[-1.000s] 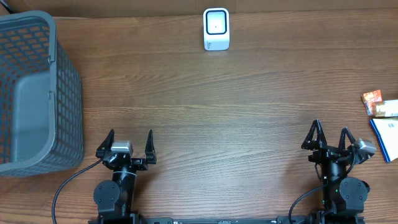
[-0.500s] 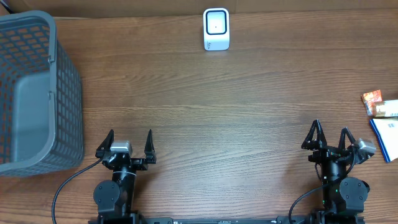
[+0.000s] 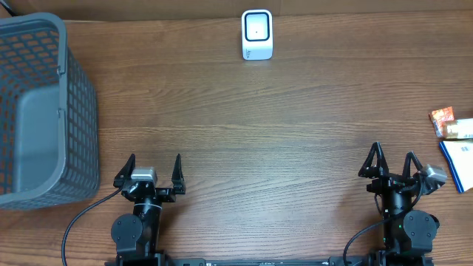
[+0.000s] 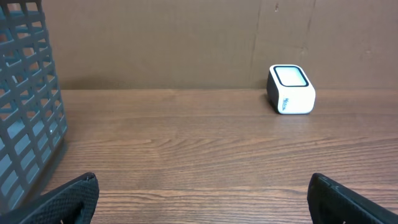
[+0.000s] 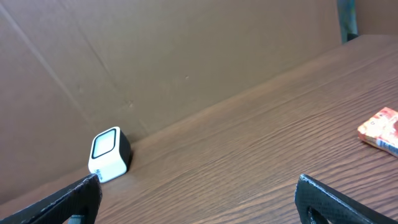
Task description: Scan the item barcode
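I have both arms at the near edge of the worktop [image 3: 259,133]. The left gripper [image 3: 155,159] has its jaws spread wide with nothing between them, and the right gripper [image 3: 392,152] is released and empty too. The items lie at the right edge, well apart from either gripper: an orange packet [image 3: 442,115], a pale box [image 3: 461,130] just beside it, and a blue-edged pack [image 3: 460,164] nearer me. The white scanner [image 3: 256,35] stands at the middle of the far edge. A grey basket [image 3: 77,111] fills the far-left corner.
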`<state>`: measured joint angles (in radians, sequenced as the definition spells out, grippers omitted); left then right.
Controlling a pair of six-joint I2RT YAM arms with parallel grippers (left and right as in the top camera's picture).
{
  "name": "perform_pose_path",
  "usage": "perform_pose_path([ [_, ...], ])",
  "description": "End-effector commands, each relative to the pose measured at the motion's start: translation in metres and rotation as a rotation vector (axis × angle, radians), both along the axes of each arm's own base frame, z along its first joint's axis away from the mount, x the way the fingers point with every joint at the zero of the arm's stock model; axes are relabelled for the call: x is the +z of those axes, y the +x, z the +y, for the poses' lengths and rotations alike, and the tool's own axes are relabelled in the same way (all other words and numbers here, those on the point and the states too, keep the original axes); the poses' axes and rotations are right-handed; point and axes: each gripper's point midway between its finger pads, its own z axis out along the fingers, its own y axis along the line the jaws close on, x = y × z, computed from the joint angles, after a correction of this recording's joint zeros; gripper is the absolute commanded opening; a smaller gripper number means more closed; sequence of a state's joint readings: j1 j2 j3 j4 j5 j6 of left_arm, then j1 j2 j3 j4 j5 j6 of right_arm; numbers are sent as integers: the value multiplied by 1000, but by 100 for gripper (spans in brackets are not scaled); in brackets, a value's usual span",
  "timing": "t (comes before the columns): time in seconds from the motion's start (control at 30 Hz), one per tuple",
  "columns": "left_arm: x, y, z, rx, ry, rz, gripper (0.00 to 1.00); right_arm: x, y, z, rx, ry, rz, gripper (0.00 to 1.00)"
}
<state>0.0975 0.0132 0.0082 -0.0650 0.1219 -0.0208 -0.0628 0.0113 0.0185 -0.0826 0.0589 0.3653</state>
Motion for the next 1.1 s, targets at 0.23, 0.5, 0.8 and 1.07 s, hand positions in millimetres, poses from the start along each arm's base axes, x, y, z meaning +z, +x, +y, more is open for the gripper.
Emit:
perform_pose_path([
  [0.23,0,0,1,8,-8,-1,100,-4,0,3,22,-102,13,100],
  [0.5,0,0,1,8,-8,-1,100,-3,0,1,13,-159,17,100],
  [0.8,0,0,1,9,-8,-1,100,-3,0,1,14,-159,15,100],
  [1.07,0,0,1,9,-8,-1,100,-3,0,0,7,-159,16,100],
])
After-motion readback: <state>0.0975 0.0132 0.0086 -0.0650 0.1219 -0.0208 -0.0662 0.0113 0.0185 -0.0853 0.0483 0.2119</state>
